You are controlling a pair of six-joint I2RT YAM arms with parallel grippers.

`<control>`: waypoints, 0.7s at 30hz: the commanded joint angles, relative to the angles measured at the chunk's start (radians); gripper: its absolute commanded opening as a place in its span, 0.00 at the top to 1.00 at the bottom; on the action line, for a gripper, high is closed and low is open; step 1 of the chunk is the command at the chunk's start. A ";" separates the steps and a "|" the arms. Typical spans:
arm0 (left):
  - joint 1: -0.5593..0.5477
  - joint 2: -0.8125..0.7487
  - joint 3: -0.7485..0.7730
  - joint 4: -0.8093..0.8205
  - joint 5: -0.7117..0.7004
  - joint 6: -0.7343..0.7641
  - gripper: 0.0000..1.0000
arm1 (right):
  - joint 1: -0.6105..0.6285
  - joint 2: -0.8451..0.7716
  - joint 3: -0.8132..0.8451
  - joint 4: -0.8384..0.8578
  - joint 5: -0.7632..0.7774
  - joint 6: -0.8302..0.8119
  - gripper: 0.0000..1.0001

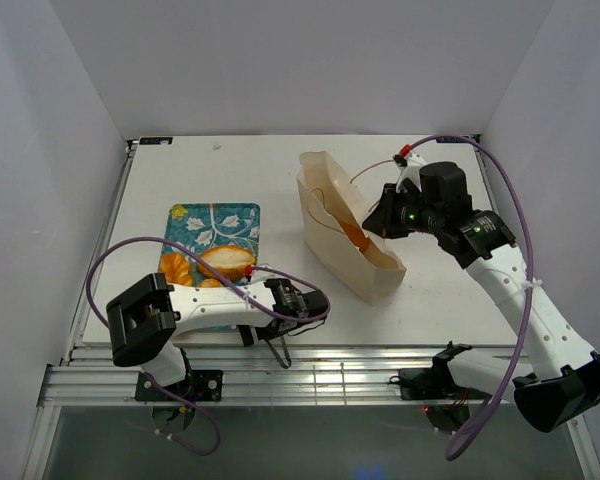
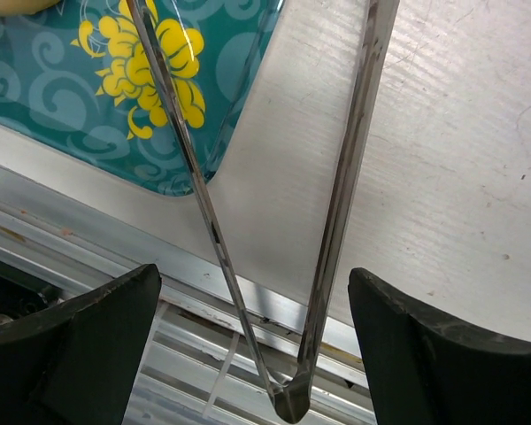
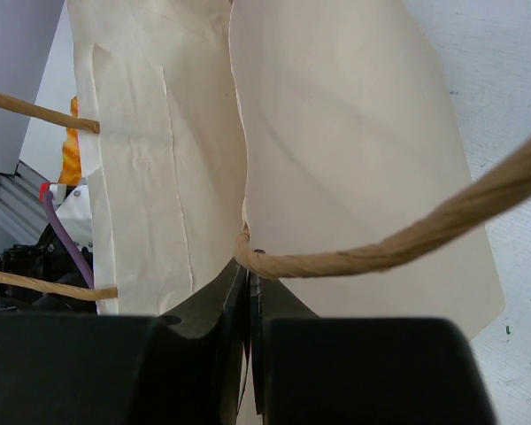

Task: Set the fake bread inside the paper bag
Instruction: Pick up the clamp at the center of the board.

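The bag [image 1: 370, 268] stands open right of centre, with one orange pastry [image 1: 352, 235] inside it. The right gripper [image 3: 248, 285], at the bag's 3 o'clock rim, is pinched closed on the paper just by a cord handle [image 3: 398, 243]. At the bag's 9 o'clock, the tray [image 1: 215, 218] holds bread [image 1: 225, 262] at its 6 o'clock end. At the tray's 5 o'clock, the left gripper [image 2: 252, 282] is spread wide around metal tongs [image 2: 341, 195]; no finger visibly touches them.

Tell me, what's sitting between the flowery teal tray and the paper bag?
Nothing. In the top view, the strip of white table between the tray and the paper bag is bare.
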 commanded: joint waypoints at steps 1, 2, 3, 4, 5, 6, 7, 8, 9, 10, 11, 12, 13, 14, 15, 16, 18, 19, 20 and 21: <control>0.006 -0.007 -0.014 0.030 -0.007 -0.232 0.02 | 0.002 -0.028 -0.015 0.005 -0.009 -0.012 0.92; 0.009 -0.003 -0.017 0.037 -0.007 -0.225 0.02 | 0.002 -0.030 -0.015 0.005 -0.008 -0.013 0.92; 0.020 -0.001 -0.020 0.054 -0.005 -0.214 0.02 | 0.002 -0.030 -0.015 0.005 -0.008 -0.012 0.92; 0.023 0.004 -0.020 0.059 -0.004 -0.206 0.02 | 0.002 -0.031 -0.015 0.005 -0.008 -0.012 0.92; 0.025 0.013 -0.020 0.060 -0.005 -0.205 0.02 | 0.002 -0.031 -0.015 0.004 -0.008 -0.012 0.92; 0.028 0.016 -0.021 0.060 -0.012 -0.208 0.02 | 0.002 -0.031 -0.015 0.004 -0.009 -0.013 0.92; 0.029 0.020 -0.024 0.062 -0.015 -0.208 0.02 | 0.002 -0.031 -0.015 0.004 -0.008 -0.015 0.92; 0.031 0.027 -0.033 0.063 -0.016 -0.209 0.02 | 0.002 -0.033 -0.015 0.004 -0.005 -0.015 0.92; 0.038 0.028 -0.037 0.066 -0.021 -0.208 0.02 | 0.002 -0.033 -0.019 0.002 -0.003 -0.015 0.92; 0.043 0.031 -0.040 0.065 -0.018 -0.206 0.02 | 0.002 -0.035 -0.019 0.002 -0.003 -0.016 0.92; 0.049 0.042 -0.044 0.065 -0.015 -0.205 0.02 | 0.002 -0.033 -0.019 0.002 -0.003 -0.016 0.92; 0.057 0.048 -0.041 0.066 -0.010 -0.200 0.02 | 0.002 -0.035 -0.020 0.002 -0.004 -0.016 0.92; 0.057 0.054 -0.038 0.068 -0.009 -0.193 0.02 | 0.002 -0.035 -0.020 0.004 -0.005 -0.016 0.92; 0.058 0.062 -0.031 0.068 -0.009 -0.191 0.02 | 0.002 -0.035 -0.022 0.004 -0.005 -0.016 0.92; 0.058 0.079 -0.024 0.071 -0.012 -0.188 0.02 | 0.002 -0.035 -0.022 0.005 -0.005 -0.016 0.92; 0.058 0.086 -0.020 0.073 -0.013 -0.185 0.02 | 0.002 -0.035 -0.023 0.005 -0.005 -0.016 0.92; 0.058 0.102 -0.011 0.079 -0.025 -0.185 0.02 | 0.002 -0.033 -0.025 0.005 -0.006 -0.016 0.92; 0.058 0.117 -0.009 0.082 -0.028 -0.185 0.02 | 0.002 -0.036 -0.025 0.005 -0.008 -0.018 0.92; 0.058 0.123 -0.009 0.086 -0.032 -0.185 0.03 | 0.004 -0.035 -0.026 0.005 -0.008 -0.018 0.92; 0.058 0.128 -0.012 0.094 -0.033 -0.185 0.04 | 0.002 -0.036 -0.025 0.005 -0.005 -0.019 0.92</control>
